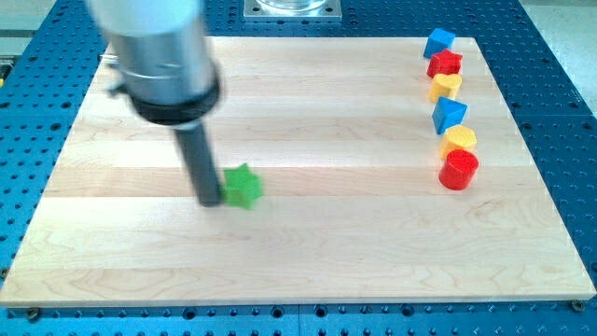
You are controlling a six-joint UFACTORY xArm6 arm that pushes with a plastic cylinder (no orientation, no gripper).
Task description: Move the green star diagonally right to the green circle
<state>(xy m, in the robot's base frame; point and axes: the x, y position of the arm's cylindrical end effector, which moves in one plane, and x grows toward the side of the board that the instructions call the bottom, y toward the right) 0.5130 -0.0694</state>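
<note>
Green star (243,187) lying flat on wooden board (308,252), left of board's centre and toward the view's bottom. Compact, with no clear long axis; one point seems aimed toward the view's top, though blur keeps the other points from being read. Just left of green star: my tip (209,200), pressed down at board level and touching, or all but touching, the star's left edge. Rod plain and bare, no jaws to spread or pinch, nothing carried. Above and left of green star, rod rising into a wide grey and black housing, blurred.

Well to the right of green star, near board's right edge, a column of six blocks. Farthest toward the view's top, blue block (438,42), angular; then red star (446,63); then yellow block (446,86), perhaps heart-shaped. Below these, second blue block (450,115), then yellow block of rounded, many-sided form (459,140), touching red cylinder (458,170), the closest of the six to green star's level. Green circle not seen anywhere on board.
</note>
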